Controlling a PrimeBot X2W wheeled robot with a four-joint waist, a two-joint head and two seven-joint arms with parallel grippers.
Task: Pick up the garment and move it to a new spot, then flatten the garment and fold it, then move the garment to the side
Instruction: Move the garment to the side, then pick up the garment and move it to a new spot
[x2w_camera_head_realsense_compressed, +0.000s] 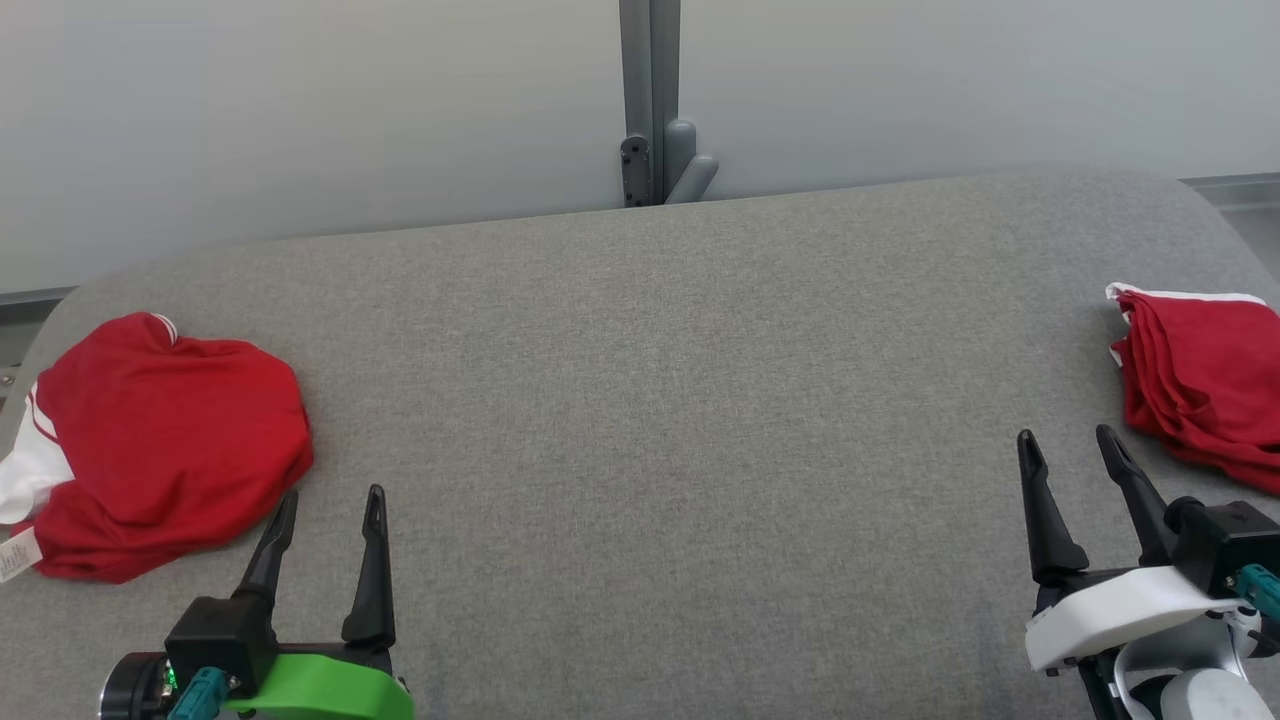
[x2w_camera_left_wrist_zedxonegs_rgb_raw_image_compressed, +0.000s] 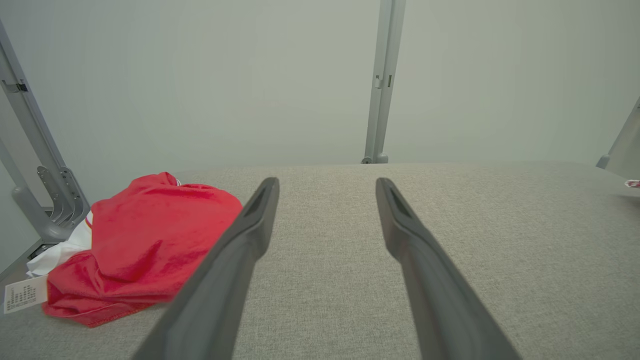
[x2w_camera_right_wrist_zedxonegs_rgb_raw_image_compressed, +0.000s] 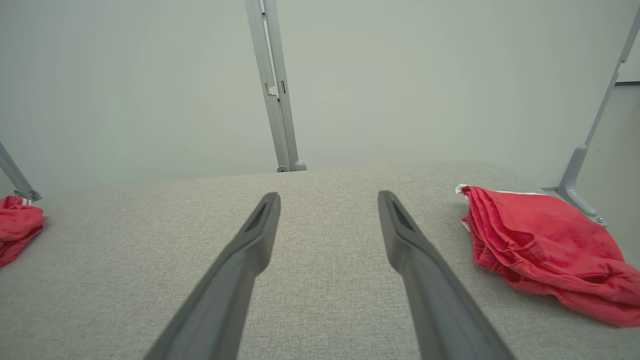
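A crumpled red garment (x2w_camera_head_realsense_compressed: 165, 440) with white trim and a paper tag lies at the left end of the grey cushioned table (x2w_camera_head_realsense_compressed: 660, 400); the left wrist view has it (x2w_camera_left_wrist_zedxonegs_rgb_raw_image_compressed: 145, 240) left of the fingers. My left gripper (x2w_camera_head_realsense_compressed: 332, 508) hovers open just right of it, holding nothing. A second red garment (x2w_camera_head_realsense_compressed: 1205, 385), folded in layers with a white edge, rests at the table's right end, also seen in the right wrist view (x2w_camera_right_wrist_zedxonegs_rgb_raw_image_compressed: 540, 245). My right gripper (x2w_camera_head_realsense_compressed: 1068, 448) stands open just left of that pile, empty.
A pale wall with a grey upright post (x2w_camera_head_realsense_compressed: 650, 100) runs behind the table. Grey metal brackets (x2w_camera_left_wrist_zedxonegs_rgb_raw_image_compressed: 45, 195) stand off the table's left end and another bracket (x2w_camera_right_wrist_zedxonegs_rgb_raw_image_compressed: 575, 175) off its right end. Bare grey fabric stretches between the two garments.
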